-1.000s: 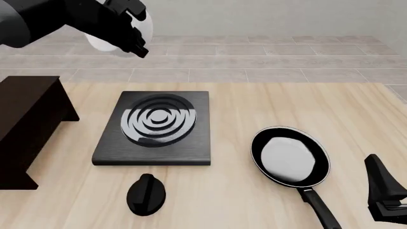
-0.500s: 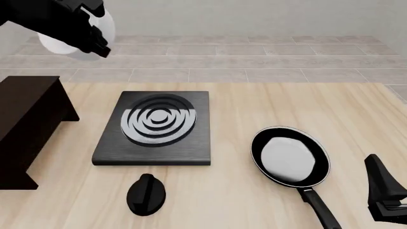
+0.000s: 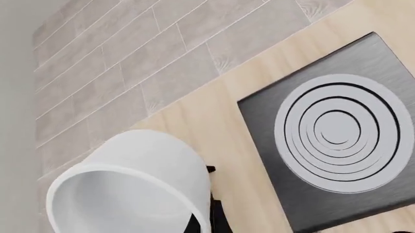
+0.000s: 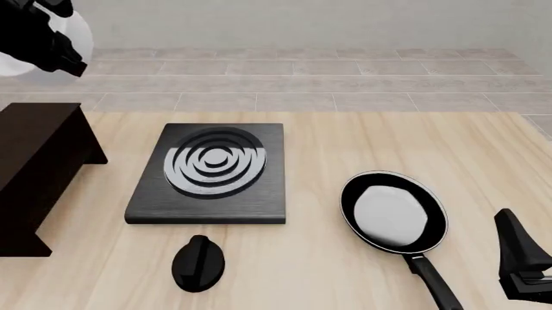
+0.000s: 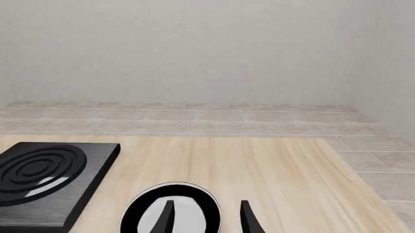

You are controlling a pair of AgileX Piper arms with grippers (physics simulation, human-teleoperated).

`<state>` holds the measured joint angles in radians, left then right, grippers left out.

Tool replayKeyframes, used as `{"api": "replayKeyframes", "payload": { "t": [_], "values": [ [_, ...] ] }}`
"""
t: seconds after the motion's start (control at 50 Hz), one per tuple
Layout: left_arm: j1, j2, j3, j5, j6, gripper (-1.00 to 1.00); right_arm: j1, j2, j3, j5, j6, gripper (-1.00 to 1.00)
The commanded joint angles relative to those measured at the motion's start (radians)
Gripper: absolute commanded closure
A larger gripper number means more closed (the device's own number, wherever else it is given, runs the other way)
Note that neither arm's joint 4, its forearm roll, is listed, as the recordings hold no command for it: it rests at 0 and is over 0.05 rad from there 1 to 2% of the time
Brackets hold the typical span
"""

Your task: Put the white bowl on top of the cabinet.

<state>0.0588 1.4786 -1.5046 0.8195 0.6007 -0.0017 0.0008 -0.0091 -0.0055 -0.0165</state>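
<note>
The white bowl (image 4: 19,59) has been carried steadily toward 9 o'clock, clamped in the left hand (image 4: 53,45), and is now held high beyond the cabinet (image 4: 35,168). Lowering is judged next. The right hand (image 5: 206,216) rests apart, empty.

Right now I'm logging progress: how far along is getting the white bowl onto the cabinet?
Done: the bowl is off the table, held in the left gripper high at the front view's upper left. In hand: it hangs in the air above and beyond the cabinet, whose top is bare. Left: bring it over the top, lower it and release. The right gripper sits open near the pan.
</note>
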Motion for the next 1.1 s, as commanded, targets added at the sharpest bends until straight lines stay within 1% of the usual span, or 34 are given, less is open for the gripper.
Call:
{"api": "replayKeyframes", "payload": {
  "t": [0.02, 0.06, 0.1, 0.16, 0.2, 0.24, 0.32, 0.34, 0.5, 0.56, 0.6, 0.72, 0.74, 0.8, 0.96, 1.02, 1.1],
  "values": [
    [0.115, -0.038, 0.011, 0.050, 0.021, 1.00, 0.000, 0.000, 0.000, 0.000, 0.000, -1.00],
    [0.135, -0.036, 0.020, 0.070, 0.018, 1.00, 0.000, 0.000, 0.000, 0.000, 0.000, -1.00],
    [0.152, -0.047, 0.035, 0.068, 0.034, 1.00, 0.000, 0.000, 0.000, 0.000, 0.000, -1.00],
    [0.206, -0.049, 0.040, 0.058, 0.067, 1.00, 0.000, 0.000, 0.000, 0.000, 0.000, -1.00],
    [0.227, -0.051, 0.045, 0.061, 0.071, 1.00, 0.000, 0.000, 0.000, 0.000, 0.000, -1.00],
    [0.263, -0.059, 0.074, 0.057, 0.092, 1.00, 0.000, 0.000, 0.000, 0.000, 0.000, -1.00],
    [0.278, -0.057, 0.096, 0.061, 0.083, 1.00, 0.000, 0.000, 0.000, 0.000, 0.000, -1.00],
    [0.287, -0.058, 0.116, 0.055, 0.088, 1.00, 0.000, 0.000, 0.000, 0.000, 0.000, -1.00],
    [0.300, -0.047, 0.162, 0.039, 0.074, 1.00, 0.000, 0.000, 0.000, 0.000, 0.000, -1.00],
    [0.296, -0.042, 0.177, 0.033, 0.057, 1.00, 0.000, 0.000, 0.000, 0.000, 0.000, -1.00],
    [0.298, -0.038, 0.198, 0.014, 0.062, 1.00, 0.000, 0.000, 0.000, 0.000, 0.000, -1.00],
    [0.290, -0.029, 0.237, -0.031, 0.038, 1.00, 0.000, 0.000, 0.000, 0.000, 0.000, -1.00],
    [0.289, -0.021, 0.254, -0.051, 0.025, 1.00, 0.000, 0.000, 0.000, 0.000, 0.000, -1.00],
    [0.283, -0.013, 0.311, -0.092, 0.022, 1.00, 0.000, 0.000, 0.000, 0.000, 0.000, -1.00],
    [0.307, 0.037, 0.329, -0.142, 0.012, 1.00, 0.000, 0.000, 0.000, 0.000, 0.000, -1.00],
    [0.306, 0.049, 0.334, -0.151, 0.003, 1.00, 0.000, 0.000, 0.000, 0.000, 0.000, -1.00],
    [0.302, 0.057, 0.351, -0.163, 0.012, 1.00, 0.000, 0.000, 0.000, 0.000, 0.000, -1.00]
  ]
}}
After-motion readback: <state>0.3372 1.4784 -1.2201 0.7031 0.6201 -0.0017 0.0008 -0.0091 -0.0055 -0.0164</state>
